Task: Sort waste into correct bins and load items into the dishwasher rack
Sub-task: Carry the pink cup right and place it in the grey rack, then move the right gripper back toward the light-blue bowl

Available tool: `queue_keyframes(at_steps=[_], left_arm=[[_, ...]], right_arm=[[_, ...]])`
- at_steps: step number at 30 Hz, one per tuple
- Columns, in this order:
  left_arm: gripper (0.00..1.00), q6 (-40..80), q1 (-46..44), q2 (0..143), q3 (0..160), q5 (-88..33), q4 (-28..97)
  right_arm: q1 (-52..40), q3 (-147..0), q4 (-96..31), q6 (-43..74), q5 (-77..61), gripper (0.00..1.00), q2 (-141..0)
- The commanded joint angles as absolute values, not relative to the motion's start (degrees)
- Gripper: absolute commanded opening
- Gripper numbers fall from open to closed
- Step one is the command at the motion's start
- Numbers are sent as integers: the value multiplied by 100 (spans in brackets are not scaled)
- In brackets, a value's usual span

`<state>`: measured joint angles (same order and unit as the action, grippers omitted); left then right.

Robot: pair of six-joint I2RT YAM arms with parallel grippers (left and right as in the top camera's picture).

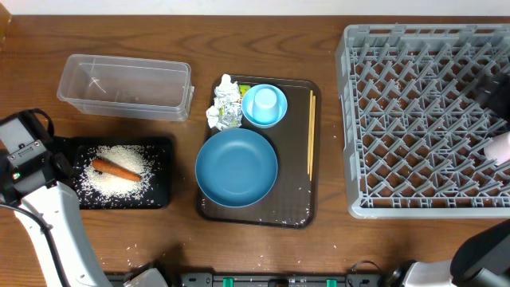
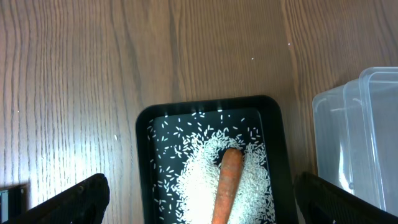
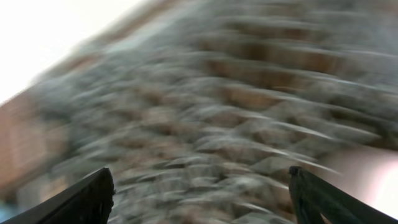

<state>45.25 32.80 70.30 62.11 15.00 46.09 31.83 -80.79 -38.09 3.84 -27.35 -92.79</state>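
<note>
The white rice (image 1: 119, 169) and the orange carrot (image 1: 114, 168) lie in the black tray (image 1: 162, 191). In the left wrist view the carrot (image 2: 228, 183) lies on the rice (image 2: 199, 186) in the tray (image 2: 144, 162). My left gripper (image 2: 202, 196) is open and empty above it. The clear box (image 1: 127, 84) stands behind and is empty. Crumpled paper with a yellow-green wrapper (image 1: 225, 102), the light blue bowl (image 1: 264, 105), the blue plate (image 1: 237, 167) and the chopsticks (image 1: 311, 131) lie on the brown tray. My right gripper (image 3: 202, 193) is open over the grey rack (image 1: 426, 119); its view is blurred.
The dark brown serving tray (image 1: 295, 211) sits mid-table with stray rice grains on it. A pale cup-like shape (image 1: 500, 148) shows at the rack's right edge. My left arm (image 1: 40, 199) fills the front left corner. The clear box also shows in the left wrist view (image 2: 360, 137).
</note>
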Motion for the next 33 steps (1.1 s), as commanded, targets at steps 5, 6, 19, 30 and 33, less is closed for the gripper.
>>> queue_keyframes(at_steps=[5,6,19,30,33], left_arm=[[97,4598,3293,7043,6211,1597,4619],[97,4598,3293,7043,6211,1597,4619],[97,4598,3293,7043,6211,1597,4622],[97,4598,3293,7043,6211,1597,4619],[97,4598,3293,7043,6211,1597,4619]], right_arm=[[1570,-8077,-3811,-309,-5081,99,-9264],[1315,-8075,-3800,-309,-5048,99,-9279],[-2381,-8079,-2672,1238,-635,99,-10315],[-3328,-8079,-2200,1890,327,99,-10908],[-3341,-8077,-2056,1999,368,99,-11087]])
